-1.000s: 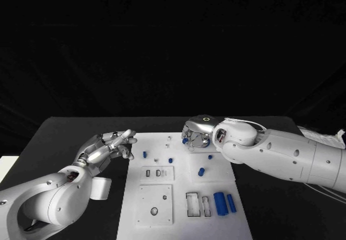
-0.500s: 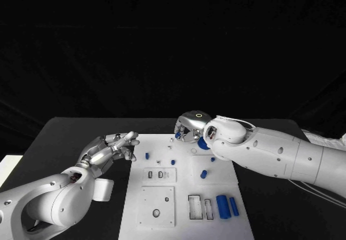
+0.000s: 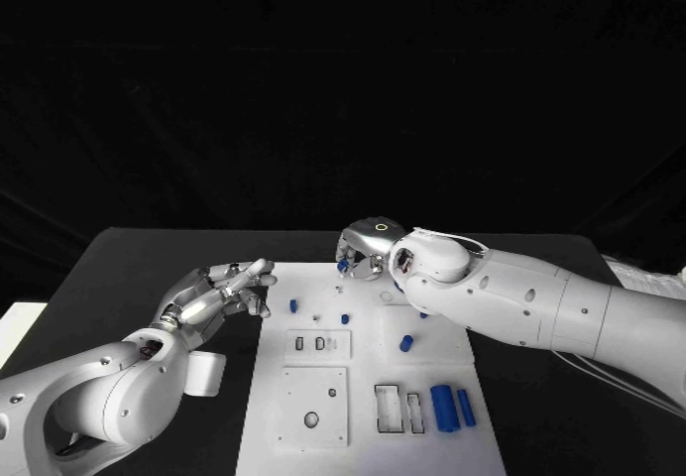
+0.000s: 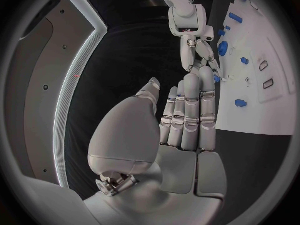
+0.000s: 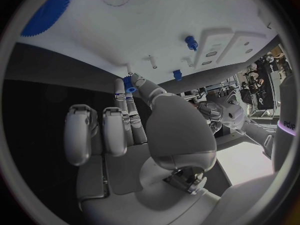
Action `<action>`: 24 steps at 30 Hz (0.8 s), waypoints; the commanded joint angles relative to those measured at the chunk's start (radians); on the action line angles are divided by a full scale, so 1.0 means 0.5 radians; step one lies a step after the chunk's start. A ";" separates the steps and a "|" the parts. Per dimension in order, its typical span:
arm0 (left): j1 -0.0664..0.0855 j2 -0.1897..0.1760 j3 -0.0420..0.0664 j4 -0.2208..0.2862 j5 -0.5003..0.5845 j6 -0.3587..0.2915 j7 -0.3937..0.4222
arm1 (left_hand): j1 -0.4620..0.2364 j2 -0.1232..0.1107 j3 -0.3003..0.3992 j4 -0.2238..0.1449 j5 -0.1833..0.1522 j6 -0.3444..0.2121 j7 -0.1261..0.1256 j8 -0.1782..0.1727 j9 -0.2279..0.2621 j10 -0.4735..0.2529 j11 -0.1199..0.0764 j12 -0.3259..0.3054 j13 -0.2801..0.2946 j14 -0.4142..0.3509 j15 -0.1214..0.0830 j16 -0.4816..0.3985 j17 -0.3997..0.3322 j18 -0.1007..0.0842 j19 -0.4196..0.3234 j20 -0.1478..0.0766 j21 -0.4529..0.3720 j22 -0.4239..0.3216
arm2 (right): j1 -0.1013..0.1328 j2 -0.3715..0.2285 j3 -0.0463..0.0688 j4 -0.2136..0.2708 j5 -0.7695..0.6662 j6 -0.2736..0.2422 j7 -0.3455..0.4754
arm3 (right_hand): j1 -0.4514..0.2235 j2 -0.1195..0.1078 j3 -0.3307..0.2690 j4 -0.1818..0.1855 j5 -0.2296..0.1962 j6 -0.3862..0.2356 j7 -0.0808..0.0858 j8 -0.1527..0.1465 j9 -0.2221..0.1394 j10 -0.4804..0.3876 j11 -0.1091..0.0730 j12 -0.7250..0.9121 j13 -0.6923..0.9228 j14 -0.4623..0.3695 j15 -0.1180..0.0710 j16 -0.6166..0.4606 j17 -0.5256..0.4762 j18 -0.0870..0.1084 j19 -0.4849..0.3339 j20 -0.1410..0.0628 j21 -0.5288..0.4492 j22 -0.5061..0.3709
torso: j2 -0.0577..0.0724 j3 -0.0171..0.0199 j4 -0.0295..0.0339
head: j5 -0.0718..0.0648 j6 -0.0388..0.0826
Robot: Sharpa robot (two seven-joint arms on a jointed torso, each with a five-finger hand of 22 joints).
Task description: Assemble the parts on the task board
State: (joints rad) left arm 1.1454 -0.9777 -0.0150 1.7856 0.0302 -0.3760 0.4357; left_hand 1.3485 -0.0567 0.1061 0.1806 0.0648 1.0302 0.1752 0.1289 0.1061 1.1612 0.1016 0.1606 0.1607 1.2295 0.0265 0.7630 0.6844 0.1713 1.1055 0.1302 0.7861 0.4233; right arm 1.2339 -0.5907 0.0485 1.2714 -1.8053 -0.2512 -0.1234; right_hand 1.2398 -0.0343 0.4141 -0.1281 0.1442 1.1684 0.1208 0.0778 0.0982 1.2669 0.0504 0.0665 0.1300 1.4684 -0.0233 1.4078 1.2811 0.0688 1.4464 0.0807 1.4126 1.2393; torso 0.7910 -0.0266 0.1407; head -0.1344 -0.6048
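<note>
The white task board [image 3: 375, 441] lies in the middle of the black table. My right hand [image 3: 365, 252] hovers over the board's far edge and pinches a small blue part [image 5: 129, 84] between thumb and a finger. Just off the board's left edge is my left hand [image 3: 222, 293], its fingers stretched out and holding nothing. Small blue pegs [image 3: 293, 305] [image 3: 345, 319] stand on the board between the two hands. Further blue parts [image 3: 406, 343] lie to their right, and two long blue cylinders [image 3: 443, 407] rest near the board's front right.
A blue gear [image 5: 47, 10] sits on the board under my right arm. Rectangular slots [image 3: 386, 407] and inset plates with holes [image 3: 313, 399] take up the board's near half. Bare black table [image 3: 129, 268] stretches out to the left of the board.
My right hand has moved left and toward the board's far edge, still carrying the blue part. My left hand has stayed where it was.
</note>
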 commanded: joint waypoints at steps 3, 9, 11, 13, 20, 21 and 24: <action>0.003 0.013 0.002 -0.003 0.009 0.039 0.001 | 0.011 0.011 0.000 -0.013 -0.003 -0.016 0.000 -0.011 -0.002 -0.014 0.005 -0.008 -0.004 -0.016 0.001 -0.014 0.002 0.020 -0.013 0.000 0.010 0.002 | -0.010 0.021 -0.004 -0.022 -0.081 0.055 0.002 | -0.003 -0.004 0.010 0.009 -0.003 0.039 -0.019 0.005 0.037 0.005 0.000 -0.008 0.000 0.110 -0.012 0.013 0.000 -0.006 -0.001 -0.015 0.011 0.000 | 0.001 -0.0003 -0.001 | 0.001 -0.008; 0.003 0.013 0.002 -0.010 0.010 0.040 -0.001 | 0.011 0.011 0.000 -0.013 -0.003 -0.016 0.000 -0.011 -0.002 -0.014 0.005 -0.008 -0.004 -0.016 0.001 -0.014 0.002 0.020 -0.013 0.000 0.010 0.002 | -0.016 0.019 -0.006 -0.024 -0.111 0.074 -0.013 | -0.004 -0.004 0.011 0.011 -0.003 0.039 -0.019 0.005 0.037 0.005 0.000 -0.008 -0.001 0.110 -0.012 0.013 0.000 -0.007 0.000 -0.015 0.012 0.002 | 0.000 0.0003 0.000 | 0.003 -0.012; 0.003 0.013 0.002 -0.012 0.010 0.040 -0.001 | 0.011 0.011 0.000 -0.013 -0.003 -0.016 0.000 -0.011 -0.002 -0.014 0.005 -0.008 -0.004 -0.016 0.001 -0.014 0.002 0.020 -0.013 0.000 0.010 0.002 | -0.017 0.015 -0.007 -0.022 -0.118 0.079 -0.017 | -0.004 -0.004 0.011 0.011 -0.003 0.039 -0.019 0.005 0.037 0.005 0.000 -0.008 -0.001 0.110 -0.012 0.013 0.000 -0.007 0.000 -0.015 0.012 0.002 | 0.002 -0.0005 0.000 | 0.007 -0.011; 0.003 0.012 0.002 -0.015 0.010 0.039 -0.002 | 0.011 0.011 0.000 -0.013 -0.003 -0.017 0.001 -0.011 -0.002 -0.015 0.005 -0.008 -0.004 -0.018 0.002 -0.015 0.002 0.020 -0.015 0.000 0.010 0.003 | -0.018 0.012 -0.007 -0.019 -0.125 0.084 -0.020 | -0.004 -0.005 0.012 0.011 -0.003 0.039 -0.019 0.005 0.037 0.005 0.000 -0.007 -0.001 0.110 -0.011 0.013 -0.001 -0.007 0.000 -0.015 0.012 0.003 | 0.003 -0.0009 0.000 | 0.008 -0.012; 0.003 0.010 0.002 -0.018 0.010 0.039 -0.003 | 0.011 0.011 0.000 -0.013 -0.003 -0.018 0.001 -0.012 -0.002 -0.016 0.006 -0.008 -0.004 -0.019 0.002 -0.016 0.002 0.020 -0.016 0.001 0.011 0.003 | -0.019 0.006 -0.007 -0.007 -0.138 0.100 -0.019 | -0.006 -0.017 0.013 0.014 -0.004 0.044 -0.021 0.006 0.041 0.012 -0.002 -0.005 0.000 0.110 -0.012 0.013 -0.001 -0.007 -0.001 -0.016 0.013 0.003 | 0.006 -0.0013 -0.001 | 0.016 -0.011; 0.003 0.010 0.002 -0.019 0.010 0.039 -0.003 | 0.011 0.011 0.000 -0.013 -0.003 -0.018 0.001 -0.012 -0.002 -0.016 0.006 -0.008 -0.004 -0.019 0.002 -0.016 0.002 0.020 -0.016 0.001 0.011 0.003 | -0.019 0.005 -0.007 -0.006 -0.139 0.102 -0.018 | -0.006 -0.017 0.013 0.014 -0.004 0.044 -0.021 0.006 0.041 0.012 -0.002 -0.005 0.000 0.110 -0.012 0.013 -0.001 -0.007 -0.001 -0.016 0.013 0.003 | 0.006 -0.0016 -0.001 | 0.017 -0.011; 0.003 0.010 0.002 -0.020 0.010 0.039 -0.004 | 0.011 0.011 0.000 -0.013 -0.003 -0.018 0.001 -0.012 -0.002 -0.016 0.006 -0.008 -0.004 -0.019 0.002 -0.016 0.002 0.020 -0.016 0.001 0.011 0.003 | -0.019 0.004 -0.007 -0.004 -0.140 0.107 -0.018 | -0.008 -0.022 0.013 0.017 -0.006 0.046 -0.022 0.006 0.042 0.013 -0.002 -0.005 0.000 0.109 -0.012 0.012 -0.005 -0.006 -0.002 -0.016 0.011 0.000 | 0.005 -0.0020 0.000 | 0.018 -0.015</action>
State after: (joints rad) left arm 1.1454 -0.9736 -0.0150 1.7753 0.0323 -0.3756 0.4307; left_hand 1.3485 -0.0567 0.1062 0.1807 0.0649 1.0287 0.1766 0.1292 0.1062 1.1578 0.1051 0.1589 0.1599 1.2244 0.0285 0.7581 0.6842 0.1713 1.1056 0.1302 0.7861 0.4230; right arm 1.2293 -0.5879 0.0481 1.2702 -1.8530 -0.2349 -0.1254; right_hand 1.2356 -0.0388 0.4182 -0.1239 0.1443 1.1706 0.1229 0.0736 0.0982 1.2686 0.0523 0.0669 0.1310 1.4684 -0.0233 1.4078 1.2802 0.0689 1.4464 0.0807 1.4126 1.2393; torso 0.7935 -0.0272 0.1404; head -0.1264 -0.6108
